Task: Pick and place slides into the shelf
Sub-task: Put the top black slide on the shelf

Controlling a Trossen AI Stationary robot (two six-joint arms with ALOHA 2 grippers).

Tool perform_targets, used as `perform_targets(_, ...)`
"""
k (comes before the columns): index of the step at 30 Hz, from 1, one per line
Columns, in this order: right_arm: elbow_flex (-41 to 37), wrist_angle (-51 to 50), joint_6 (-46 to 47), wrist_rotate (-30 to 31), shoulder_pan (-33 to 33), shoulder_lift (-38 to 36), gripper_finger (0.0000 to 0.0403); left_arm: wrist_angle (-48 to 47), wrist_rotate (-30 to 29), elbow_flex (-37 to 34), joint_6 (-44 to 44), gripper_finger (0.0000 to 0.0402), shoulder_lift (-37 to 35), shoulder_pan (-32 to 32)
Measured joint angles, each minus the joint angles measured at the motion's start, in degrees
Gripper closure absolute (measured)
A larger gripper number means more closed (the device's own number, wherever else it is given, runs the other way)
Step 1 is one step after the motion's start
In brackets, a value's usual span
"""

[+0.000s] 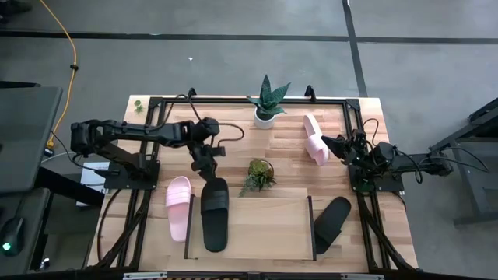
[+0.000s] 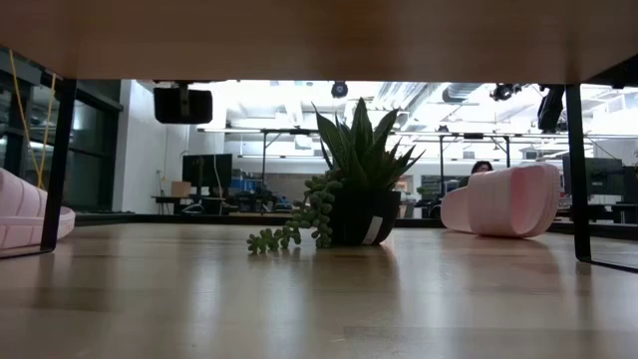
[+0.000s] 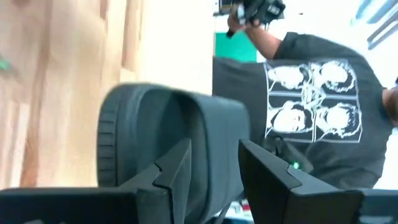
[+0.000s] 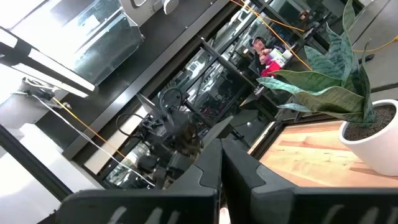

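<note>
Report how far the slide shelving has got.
Done: nothing released on the shelf yet. In hand: the left gripper holds a black slide over its left end. Left: the pink slide beside the shelf, another black slide and pink slide near the shut right gripper.

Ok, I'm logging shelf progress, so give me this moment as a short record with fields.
on shelf: one black slide, lying on the shelf
left claw: at that slide's toe end, fingers around its edge
right claw: shut, beside the pink slide at the table's back
off shelf: pink slide left of it, black slide across its right panel
</note>
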Motion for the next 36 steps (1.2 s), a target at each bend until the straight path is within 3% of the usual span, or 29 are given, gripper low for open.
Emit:
perform_targets(12,0.0,-0.51,0.02,-0.04,-0.01,0.0,0.0402,1.78,-0.64,0.0,-0.31,0.0279,-2.38,6.84)
perform_targets(20,0.0,-0.31,1.16,-0.11,-0.02,-0.01,0.0402,11.84,-2.47,0.11,-5.23,0.0279,-4.41,8.35)
perform_targets(26,0.0,0.45,1.97,-0.11,0.0,-0.04,0.0402,11.41,-6.95,6.51,-4.87,0.0279,-7.65,8.13)
perform_targets(29,0.0,0.52,1.97,-0.1,-0.01,-0.04,0.0402,7.52,-11.12,11.81,-2.04,0.028,-9.41,8.11)
perform_targets(31,0.0,0.56,1.97,-0.1,0.0,-0.04,0.0402,0.19,-16.3,16.46,2.89,0.028,-10.44,7.71)
perform_targets(36,0.0,0.54,1.97,-0.22,-0.01,-0.04,0.0402,-27.28,-39.78,30.48,20.79,0.028,-10.81,2.65)
